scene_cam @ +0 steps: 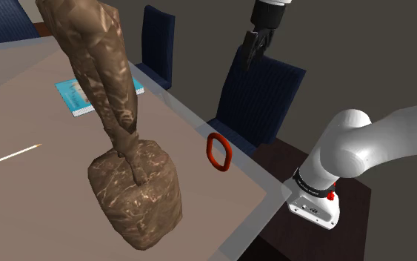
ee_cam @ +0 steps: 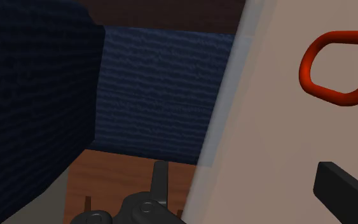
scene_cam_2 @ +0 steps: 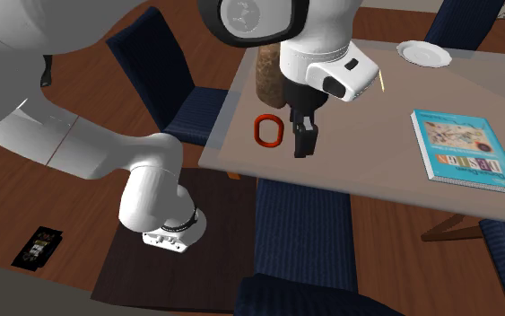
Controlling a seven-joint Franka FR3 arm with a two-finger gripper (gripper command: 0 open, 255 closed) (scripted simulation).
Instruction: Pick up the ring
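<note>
The ring is a red, rounded loop lying flat on the beige table, close to the table's edge. From the second exterior view the ring sits just beside my black gripper. In the shoulder view my gripper hangs high over the table edge and a blue chair, well above the ring. Through the wrist camera the ring lies ahead of the gripper and off to one side, beyond one finger. The fingers stand apart with nothing between them.
A tall brown sculpture stands on the table near the ring. A blue book and a white plate lie farther along. Dark blue chairs line the table's edge, and one chair sits under the gripper.
</note>
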